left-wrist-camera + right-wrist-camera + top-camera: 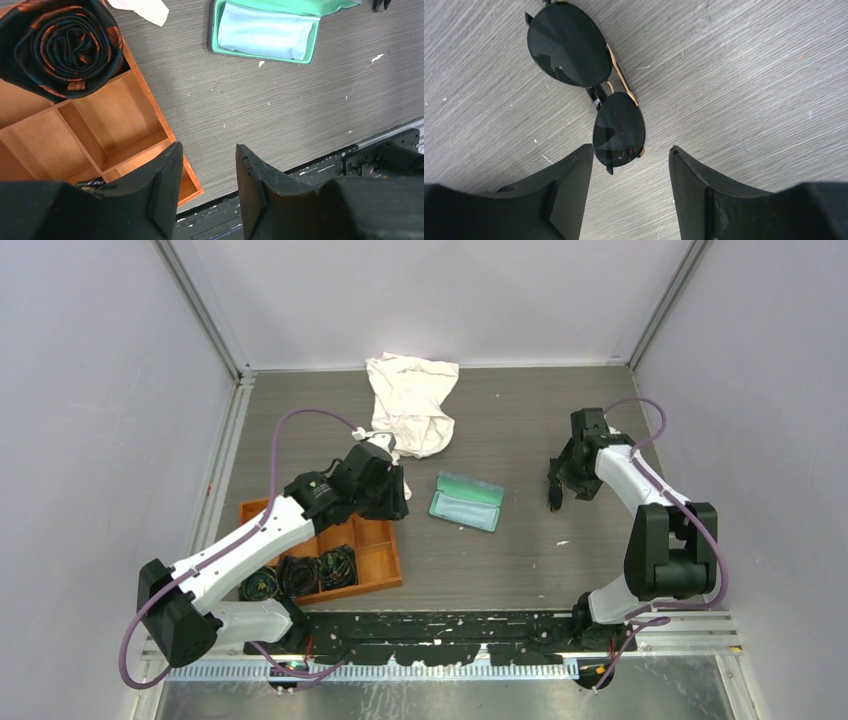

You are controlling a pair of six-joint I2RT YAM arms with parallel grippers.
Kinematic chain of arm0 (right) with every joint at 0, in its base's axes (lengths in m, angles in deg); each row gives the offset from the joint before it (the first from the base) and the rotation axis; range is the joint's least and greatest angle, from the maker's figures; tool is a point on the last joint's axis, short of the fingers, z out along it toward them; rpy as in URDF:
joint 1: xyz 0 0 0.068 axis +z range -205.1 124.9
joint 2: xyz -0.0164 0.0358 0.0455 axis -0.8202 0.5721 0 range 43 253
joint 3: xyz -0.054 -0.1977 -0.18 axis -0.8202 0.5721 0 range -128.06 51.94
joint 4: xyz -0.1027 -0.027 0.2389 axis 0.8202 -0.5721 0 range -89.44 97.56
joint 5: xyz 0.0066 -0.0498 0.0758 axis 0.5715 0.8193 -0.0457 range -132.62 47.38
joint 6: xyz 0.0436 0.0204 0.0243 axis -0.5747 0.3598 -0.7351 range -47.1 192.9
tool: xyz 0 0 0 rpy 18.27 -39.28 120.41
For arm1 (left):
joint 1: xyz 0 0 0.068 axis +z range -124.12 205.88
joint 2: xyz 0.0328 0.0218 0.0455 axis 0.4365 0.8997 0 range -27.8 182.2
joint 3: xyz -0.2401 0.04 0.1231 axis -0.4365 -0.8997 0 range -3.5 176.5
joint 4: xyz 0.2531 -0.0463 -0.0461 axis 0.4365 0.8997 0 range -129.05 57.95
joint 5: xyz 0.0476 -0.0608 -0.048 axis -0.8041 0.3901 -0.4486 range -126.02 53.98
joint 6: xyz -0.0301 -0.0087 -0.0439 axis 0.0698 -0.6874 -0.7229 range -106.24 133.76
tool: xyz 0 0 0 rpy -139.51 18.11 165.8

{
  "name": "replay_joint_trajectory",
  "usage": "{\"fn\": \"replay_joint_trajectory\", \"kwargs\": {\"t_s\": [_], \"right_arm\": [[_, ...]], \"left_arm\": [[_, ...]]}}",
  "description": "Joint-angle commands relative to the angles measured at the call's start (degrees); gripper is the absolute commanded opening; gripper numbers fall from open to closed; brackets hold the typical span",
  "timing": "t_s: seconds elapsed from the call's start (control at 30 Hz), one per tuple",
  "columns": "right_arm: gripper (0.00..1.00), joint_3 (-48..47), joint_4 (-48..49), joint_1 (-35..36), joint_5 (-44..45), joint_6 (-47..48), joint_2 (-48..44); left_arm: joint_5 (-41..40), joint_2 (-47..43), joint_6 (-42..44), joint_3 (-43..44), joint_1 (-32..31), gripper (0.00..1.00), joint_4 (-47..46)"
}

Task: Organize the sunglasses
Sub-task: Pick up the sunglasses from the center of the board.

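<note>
Extends left arm (250, 540) diagonally from near-left base toward centre, wrist tipped down. Holds left hand (207, 150) high, fingers moderately parted, nothing between. Folds right arm (640, 490) up from near-right base, elbow raised, forearm angled far-left. Points right hand (631, 150) downward, fingers spread apart, gripping nothing.

Black, gold-trimmed sunglasses (574, 50) — mint-lined case (466, 501), orange tray (375, 540), white cloth (412, 400).
</note>
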Motion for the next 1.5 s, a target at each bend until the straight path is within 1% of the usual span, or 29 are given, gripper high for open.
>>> {"fn": "replay_joint_trajectory", "kwargs": {"t_s": [0.0,0.17,0.4,0.6,0.7,0.8,0.9,1.07,1.17,1.37,1.47], "right_arm": [[0.62,1.2,0.3,0.1,-2.0,0.3,-3.5],[0.62,2.7,0.6,0.1,-3.1,0.4,-3.1],[0.61,4.2,1.6,0.1,-2.4,-0.1,-2.4],[0.61,5.4,4.6,0.3,-3.8,-0.1,1.1],[0.61,5.6,5.8,1.2,-3.0,-0.1,3.3],[0.62,5.1,5.3,2.7,-0.6,0.1,4.9],[0.64,4.3,4.5,3.7,0.4,0.0,3.9],[0.68,1.2,2.4,3.7,-0.1,1.6,1.3],[0.69,-1.2,1.9,3.7,-0.7,3.6,2.0],[0.70,-3.1,6.2,3.7,-3.4,5.8,6.6],[0.68,-4.9,8.8,3.5,-6.2,7.3,9.6]], "left_arm": [[-0.5,-0.1,0.2,0.2,-0.1,0.45,-1.9],[0.3,1.1,0.2,0.6,-0.1,0.45,-2.2],[-0.2,1.0,0.3,0.7,-0.1,0.45,-2.1],[0.2,1.5,0.2,0.8,-0.2,0.45,-2.4],[0.3,1.4,0.2,0.7,-0.1,0.45,-2.4],[0.2,1.1,0.2,0.6,-0.1,0.44,-2.2],[-0.1,0.8,0.2,0.5,-0.2,0.44,-2.0],[0.1,0.7,0.2,0.5,-0.1,0.44,-2.2],[0.6,1.0,0.1,0.7,-0.1,0.44,-2.4],[0.8,0.7,0.3,1.0,-0.1,0.44,-2.1],[0.6,0.2,0.4,1.1,-0.1,0.44,-1.6]]}}
